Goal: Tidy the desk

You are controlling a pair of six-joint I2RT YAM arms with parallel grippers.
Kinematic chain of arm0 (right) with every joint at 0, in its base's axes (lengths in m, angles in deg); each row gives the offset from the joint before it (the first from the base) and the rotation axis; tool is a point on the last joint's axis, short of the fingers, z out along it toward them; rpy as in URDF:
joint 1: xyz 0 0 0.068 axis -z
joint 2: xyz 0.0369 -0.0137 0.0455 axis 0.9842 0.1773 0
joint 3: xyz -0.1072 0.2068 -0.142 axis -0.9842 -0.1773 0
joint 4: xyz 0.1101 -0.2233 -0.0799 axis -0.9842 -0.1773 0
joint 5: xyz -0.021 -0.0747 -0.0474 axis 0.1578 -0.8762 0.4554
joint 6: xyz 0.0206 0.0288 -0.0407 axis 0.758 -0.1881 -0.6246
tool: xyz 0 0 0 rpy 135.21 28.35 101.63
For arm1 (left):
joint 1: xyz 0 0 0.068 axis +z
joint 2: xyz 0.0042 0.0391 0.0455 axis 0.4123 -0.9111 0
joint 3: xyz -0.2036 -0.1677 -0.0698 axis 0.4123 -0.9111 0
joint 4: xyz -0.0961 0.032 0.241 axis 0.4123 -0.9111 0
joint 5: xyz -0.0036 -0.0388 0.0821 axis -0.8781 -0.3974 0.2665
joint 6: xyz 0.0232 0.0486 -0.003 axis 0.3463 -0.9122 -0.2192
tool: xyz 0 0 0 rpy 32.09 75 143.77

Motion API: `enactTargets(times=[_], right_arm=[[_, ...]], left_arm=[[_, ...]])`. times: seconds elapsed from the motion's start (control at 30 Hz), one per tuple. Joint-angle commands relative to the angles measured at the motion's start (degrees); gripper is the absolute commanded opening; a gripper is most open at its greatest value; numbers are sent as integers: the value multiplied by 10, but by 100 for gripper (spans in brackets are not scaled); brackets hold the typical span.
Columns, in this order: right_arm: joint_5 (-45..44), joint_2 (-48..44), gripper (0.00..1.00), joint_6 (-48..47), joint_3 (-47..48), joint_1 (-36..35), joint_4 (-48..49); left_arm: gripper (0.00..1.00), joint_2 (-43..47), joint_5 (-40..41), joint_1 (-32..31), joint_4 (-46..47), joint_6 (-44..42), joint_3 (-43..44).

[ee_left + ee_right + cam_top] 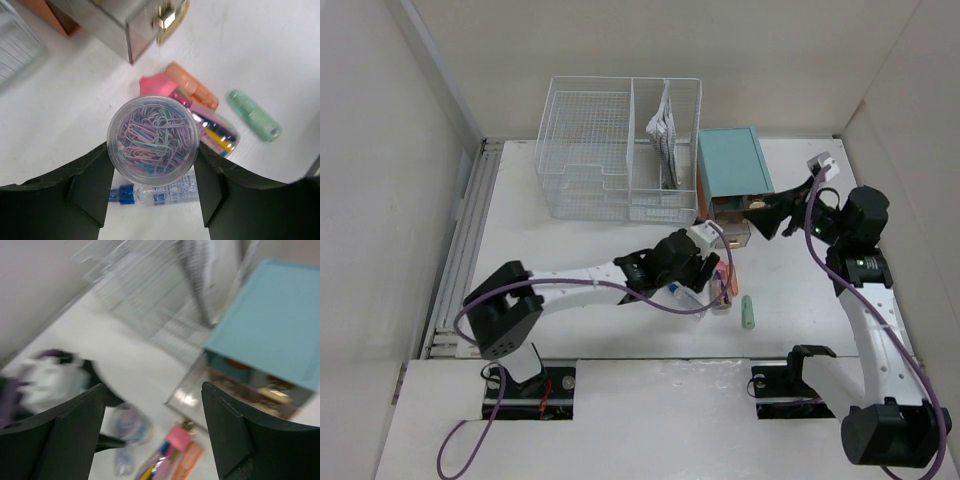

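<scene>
From above: flat, matte white table [570, 250] under both arms, with a grooved rail along the left edge. At the far edge, a wire basket [590, 150] of two compartments, with a striped cloth hanging in the right one. Just beside it, a teal box [732, 160] with its drawer [732, 222] pulled out.

From the left wrist: left claw [152, 175] pinching a clear jar [152, 139] full of coloured paper clips, near the table's middle. Just beyond, markers [192, 86] on bare white.

From the right wrist: blurred. Right claw [150, 435] spread wide, gripping nothing, near the teal box.
</scene>
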Motion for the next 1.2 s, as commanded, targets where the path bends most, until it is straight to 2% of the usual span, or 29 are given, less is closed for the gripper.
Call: enactTargets(times=[0.0, 0.07, 0.13, 0.17, 0.23, 0.3, 0.57, 0.83, 0.87, 0.9, 1.0, 1.07, 1.13, 1.17], right_arm=[[-194, -8, 82, -94, 56, 4, -71], [-237, -3, 82, -113, 70, 4, -102], [-274, -3, 70, -113, 75, 4, -107], [-280, -3, 50, -113, 75, 4, -107], [-286, -8, 19, -108, 75, 4, -107], [-298, -8, 0, -107, 75, 4, -112], [-317, -7, 0, -107, 85, 4, -126], [-322, 10, 0, -107, 92, 4, -131], [-322, 10, 0, -107, 92, 4, -136], [-322, 10, 0, -107, 92, 4, -136], [-322, 22, 0, -107, 97, 4, -142], [-322, 28, 1, -107, 97, 4, -142], [-322, 33, 5, -107, 97, 4, -142], [-317, 39, 6, -107, 102, 4, -148]], left_arm=[[0, 89, 25, 3, 15, 6, 41], [0, 103, 31, 3, 1, -10, 64], [0, 96, 31, 16, -14, -18, 111], [0, 79, 22, 21, -22, -23, 128], [0, 58, 4, 40, -38, -30, 174], [0, 23, -4, 48, -43, -36, 201], [0, -94, -59, 76, -57, -47, 324], [0, -158, -84, 87, -73, -47, 388], [2, -163, -84, 87, -82, -47, 393], [11, -170, -84, 92, -87, -47, 398], [62, -171, -84, 92, -93, -47, 404], [78, -171, -78, 92, -93, -47, 404], [82, -171, -71, 92, -93, -47, 409], [89, -164, -63, 92, -93, -47, 409]])
